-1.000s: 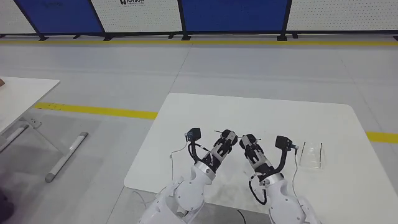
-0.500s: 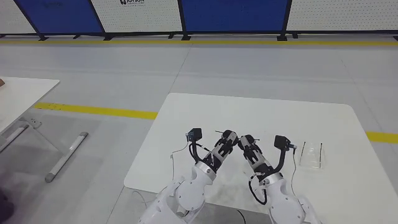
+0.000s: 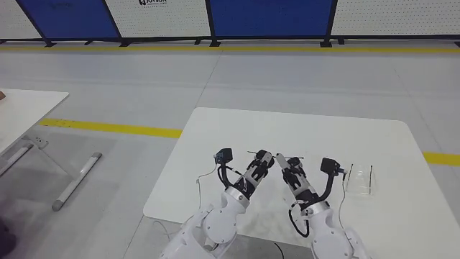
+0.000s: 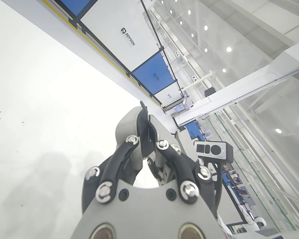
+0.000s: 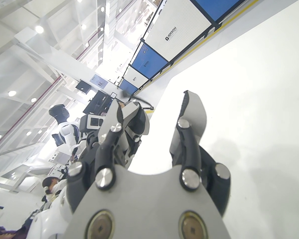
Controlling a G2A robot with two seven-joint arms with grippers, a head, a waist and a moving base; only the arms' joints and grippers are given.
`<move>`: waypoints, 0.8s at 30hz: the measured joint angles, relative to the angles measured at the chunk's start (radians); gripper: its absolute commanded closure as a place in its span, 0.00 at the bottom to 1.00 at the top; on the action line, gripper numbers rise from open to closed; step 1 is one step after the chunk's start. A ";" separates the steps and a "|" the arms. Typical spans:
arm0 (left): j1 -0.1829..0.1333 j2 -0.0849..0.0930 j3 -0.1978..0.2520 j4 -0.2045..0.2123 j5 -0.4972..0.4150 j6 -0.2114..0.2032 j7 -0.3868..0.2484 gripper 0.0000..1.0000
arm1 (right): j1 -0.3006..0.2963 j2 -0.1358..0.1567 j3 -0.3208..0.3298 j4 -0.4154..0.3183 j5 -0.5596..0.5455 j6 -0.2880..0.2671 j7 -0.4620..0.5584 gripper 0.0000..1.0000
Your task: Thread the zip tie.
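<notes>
While the left gripper (image 4: 147,116) pinches the zip tie (image 5: 142,100) mid-frame, threading looks pending; the right gripper (image 5: 154,102), fingers apart, should catch its tail.

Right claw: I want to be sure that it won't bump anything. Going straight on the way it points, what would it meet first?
Probably the zip tie, just ahead of the open right claw. The left claw, shut on the zip tie, sits beside that line; depth is unclear.
</notes>
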 measured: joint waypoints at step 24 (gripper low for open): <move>0.017 0.005 0.001 -0.033 -0.003 -0.025 -0.018 1.00 | 0.001 0.008 0.000 -0.008 0.014 -0.008 0.015 1.00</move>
